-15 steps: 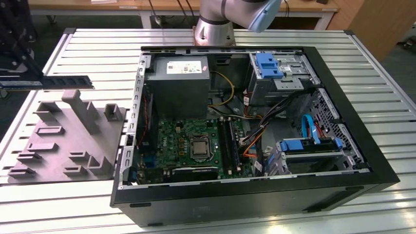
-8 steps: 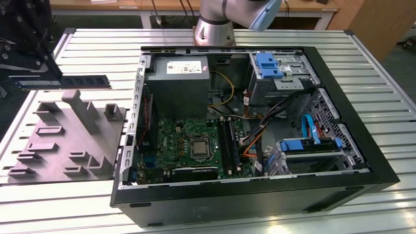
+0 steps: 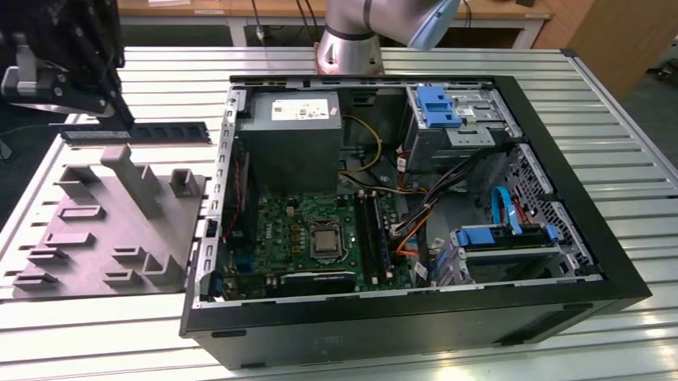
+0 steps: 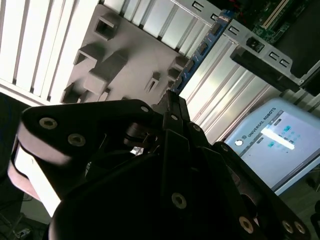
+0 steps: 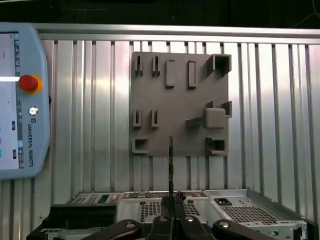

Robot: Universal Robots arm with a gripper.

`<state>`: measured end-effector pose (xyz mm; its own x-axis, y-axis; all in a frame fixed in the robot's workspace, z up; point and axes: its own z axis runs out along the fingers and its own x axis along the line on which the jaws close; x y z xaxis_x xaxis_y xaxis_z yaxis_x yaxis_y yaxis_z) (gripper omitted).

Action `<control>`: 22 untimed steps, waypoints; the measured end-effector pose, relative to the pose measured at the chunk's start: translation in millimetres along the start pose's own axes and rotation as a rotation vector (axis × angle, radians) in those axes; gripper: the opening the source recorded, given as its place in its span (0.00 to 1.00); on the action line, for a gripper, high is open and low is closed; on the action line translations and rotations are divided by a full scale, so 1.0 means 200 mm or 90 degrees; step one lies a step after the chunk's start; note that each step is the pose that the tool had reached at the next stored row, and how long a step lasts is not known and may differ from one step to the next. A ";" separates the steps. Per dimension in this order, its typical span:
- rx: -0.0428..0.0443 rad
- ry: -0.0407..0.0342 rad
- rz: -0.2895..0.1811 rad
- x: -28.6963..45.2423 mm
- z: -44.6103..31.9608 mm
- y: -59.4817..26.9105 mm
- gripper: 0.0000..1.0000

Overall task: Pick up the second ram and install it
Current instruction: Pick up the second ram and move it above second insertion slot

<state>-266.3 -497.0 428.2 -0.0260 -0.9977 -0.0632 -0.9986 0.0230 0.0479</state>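
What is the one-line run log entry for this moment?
gripper: shut on ram stick | location: by grey tray, outside computer case | motherboard: stick not yet installed

The arm (image 3: 350,38) is a brushed silver-grey tube at twelve o'clock in the exterior view, with a pale blue cap (image 3: 434,24) at its two o'clock. Over at ten o'clock the gripper (image 3: 121,118) is a bulky matte-black block, with a light grey bracket (image 3: 40,86) fixed at its seven o'clock. In the second wrist view its rounded black link plates (image 4: 100,117) are studded with small silver screw heads (image 4: 48,122), and one flank (image 4: 27,170) looks whitish. In the first wrist view the black links (image 5: 125,231) carry the same bright round screws (image 5: 222,226).
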 end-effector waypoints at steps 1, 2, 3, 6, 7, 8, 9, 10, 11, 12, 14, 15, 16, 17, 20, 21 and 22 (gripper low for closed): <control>0.0000 0.0000 0.000 0.000 -0.001 -0.016 0.11; 0.0000 0.0001 0.000 -0.001 -0.001 -0.032 0.11; 0.0000 0.0000 0.000 -0.001 -0.001 -0.045 0.11; 0.0000 0.0001 0.000 -0.002 -0.003 -0.088 0.11; 0.0000 0.0001 0.000 -0.002 -0.003 -0.105 0.11; 0.0000 0.0001 0.000 -0.003 -0.004 -0.123 0.11; 0.0000 0.0000 0.000 -0.003 -0.004 -0.141 0.11; 0.0000 0.0000 0.000 -0.004 -0.005 -0.158 0.11; -0.0001 0.0001 0.000 -0.004 -0.006 -0.176 0.11; 0.0000 0.0000 0.000 -0.004 -0.006 -0.193 0.11; -0.0001 0.0001 0.000 -0.005 -0.008 -0.227 0.11; -0.0001 0.0001 0.000 -0.006 -0.008 -0.246 0.11; 0.0000 0.0001 0.000 -0.006 -0.008 -0.262 0.11; 0.0000 0.0000 0.000 -0.007 -0.009 -0.279 0.11; 0.0000 0.0000 0.000 -0.008 -0.011 -0.327 0.11; 0.0000 0.0000 0.000 -0.008 -0.011 -0.342 0.11; 0.0000 0.0000 0.000 -0.008 -0.011 -0.357 0.11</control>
<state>-194.9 -497.2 427.2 -0.0260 -0.9977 -0.0631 -0.9986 0.0230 0.0480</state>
